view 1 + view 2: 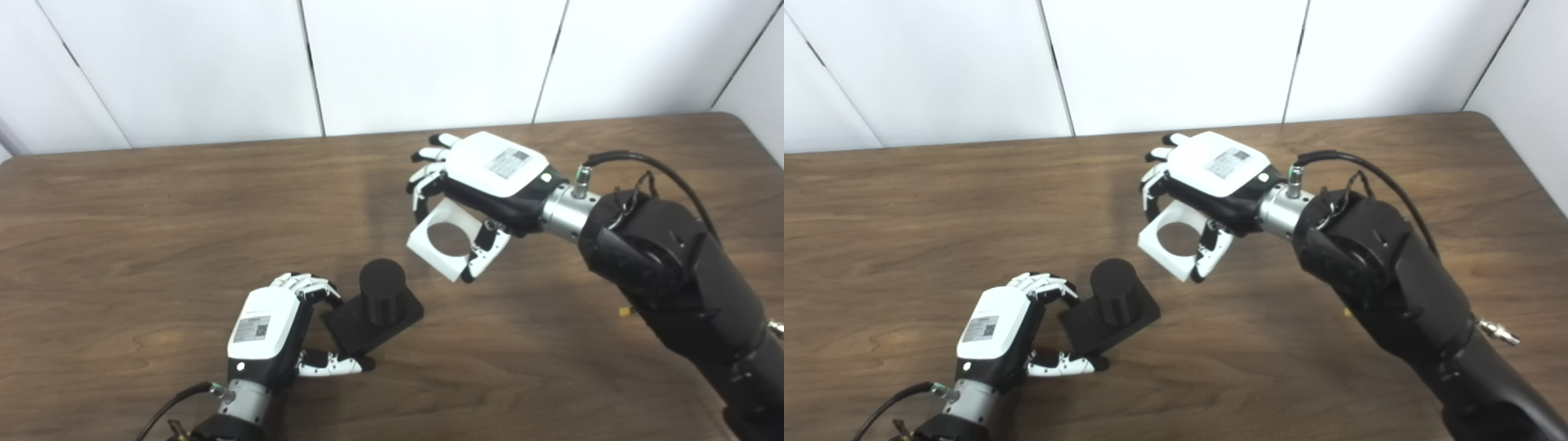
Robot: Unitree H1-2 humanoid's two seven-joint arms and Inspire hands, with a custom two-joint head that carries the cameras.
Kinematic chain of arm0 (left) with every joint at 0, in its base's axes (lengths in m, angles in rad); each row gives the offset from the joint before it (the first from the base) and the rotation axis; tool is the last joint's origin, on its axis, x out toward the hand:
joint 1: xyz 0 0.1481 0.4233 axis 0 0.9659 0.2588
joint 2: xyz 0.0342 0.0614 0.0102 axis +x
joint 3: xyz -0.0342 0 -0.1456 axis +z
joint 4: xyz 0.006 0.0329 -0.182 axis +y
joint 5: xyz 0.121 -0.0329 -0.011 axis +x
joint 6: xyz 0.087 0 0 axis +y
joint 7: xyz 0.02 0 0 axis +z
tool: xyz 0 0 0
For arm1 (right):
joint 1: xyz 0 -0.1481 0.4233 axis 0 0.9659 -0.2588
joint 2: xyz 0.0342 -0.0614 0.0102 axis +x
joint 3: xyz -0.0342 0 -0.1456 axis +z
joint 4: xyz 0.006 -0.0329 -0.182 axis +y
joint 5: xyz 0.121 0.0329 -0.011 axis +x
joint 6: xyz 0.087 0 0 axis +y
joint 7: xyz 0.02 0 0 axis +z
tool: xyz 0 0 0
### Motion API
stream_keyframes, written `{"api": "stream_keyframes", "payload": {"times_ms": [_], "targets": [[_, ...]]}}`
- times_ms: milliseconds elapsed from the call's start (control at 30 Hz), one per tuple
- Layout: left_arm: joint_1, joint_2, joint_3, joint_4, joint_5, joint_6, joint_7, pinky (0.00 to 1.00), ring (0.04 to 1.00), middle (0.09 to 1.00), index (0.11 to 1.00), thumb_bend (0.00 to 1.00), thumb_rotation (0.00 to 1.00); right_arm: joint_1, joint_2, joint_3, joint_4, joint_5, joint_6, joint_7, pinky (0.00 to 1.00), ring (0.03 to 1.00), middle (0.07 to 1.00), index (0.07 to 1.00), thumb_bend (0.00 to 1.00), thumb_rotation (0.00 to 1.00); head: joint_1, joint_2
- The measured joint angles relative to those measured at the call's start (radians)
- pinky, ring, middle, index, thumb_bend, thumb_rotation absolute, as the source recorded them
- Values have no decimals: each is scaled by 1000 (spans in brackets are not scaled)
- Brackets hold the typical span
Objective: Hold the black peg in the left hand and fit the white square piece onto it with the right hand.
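The black peg (381, 288) is a short upright cylinder on a square black base (373, 321), resting near the table's front middle. My left hand (272, 327) is part open at the base's left edge, fingers above it and thumb below. The white square piece (450, 241), with a round hole through it, hangs tilted above and to the right of the peg. My right hand (484, 177) is shut on it, fingers over its far edge and thumb on its right edge. A clear gap separates the white piece from the peg's top.
The brown wooden table (153, 233) stretches wide to the left and back. White wall panels (429, 61) stand behind the far edge. The table's right corner (1488, 122) lies close behind my right arm.
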Motion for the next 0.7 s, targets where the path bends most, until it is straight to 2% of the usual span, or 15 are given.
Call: {"api": "stream_keyframes", "payload": {"times_ms": [700], "targets": [[-24, -31, -43, 1, 21, 60, 0, 850, 801, 729, 486, 522, 49, 0, 92, -2, -4, 22, -43, 10, 1000, 961, 806, 484, 524, 134, 28, -3]]}}
